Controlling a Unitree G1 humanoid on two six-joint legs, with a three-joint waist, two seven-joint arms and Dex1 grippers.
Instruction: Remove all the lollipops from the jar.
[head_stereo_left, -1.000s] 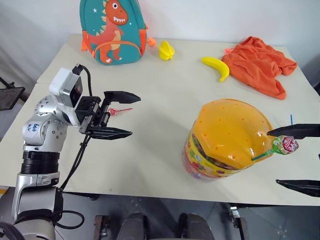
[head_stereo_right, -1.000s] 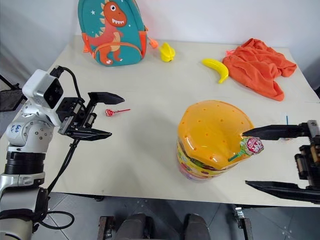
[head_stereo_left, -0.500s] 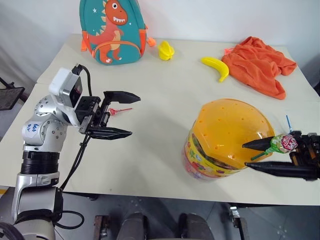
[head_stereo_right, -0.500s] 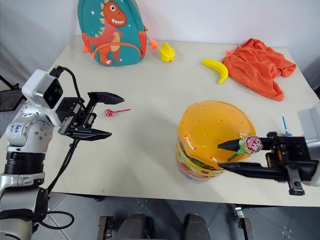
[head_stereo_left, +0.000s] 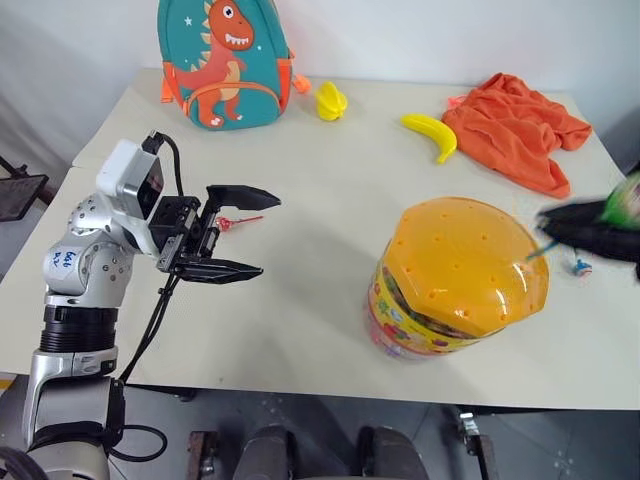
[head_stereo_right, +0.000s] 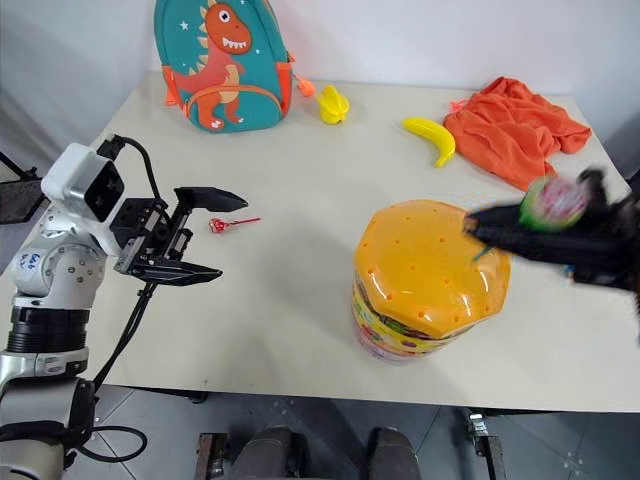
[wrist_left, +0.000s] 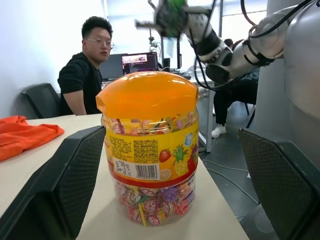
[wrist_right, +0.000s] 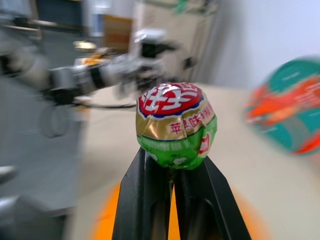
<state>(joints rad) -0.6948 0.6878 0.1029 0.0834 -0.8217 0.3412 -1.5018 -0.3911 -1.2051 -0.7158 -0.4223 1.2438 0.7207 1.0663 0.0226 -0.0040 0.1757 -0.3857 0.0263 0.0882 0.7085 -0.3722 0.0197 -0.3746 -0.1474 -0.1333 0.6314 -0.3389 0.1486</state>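
**Right hand gripping 1 lollipop above the jar**

The worktop (head_stereo_left: 330, 150) is carrying all items but the held lollipop. The jar (head_stereo_left: 455, 280) is standing upright near the front edge on the right side, its orange domed lid (head_stereo_right: 432, 268) seated on top and many wrapped candies showing through the clear wall in the left wrist view. A dinosaur backpack (head_stereo_left: 227, 60) is standing at the far left edge. An orange cloth (head_stereo_left: 515, 125) is lying at the far right, with a yellow banana toy (head_stereo_left: 432, 133) just beside it.

The left hand (head_stereo_left: 232, 232) is hovering over the left part of the worktop, well apart from the jar, with its 2 fingers spread wide and nothing between them.

The right hand (wrist_right: 172, 172) is raised above the right side of the jar, its 2 fingers pinched together on the green-wrapped lollipop (wrist_right: 176, 125), which is clear of the lid.

A red-stick lollipop (head_stereo_right: 232, 223) is lying on the worktop just beyond the left hand. A blue-stick lollipop (head_stereo_left: 581, 266) is lying on the worktop right of the jar.
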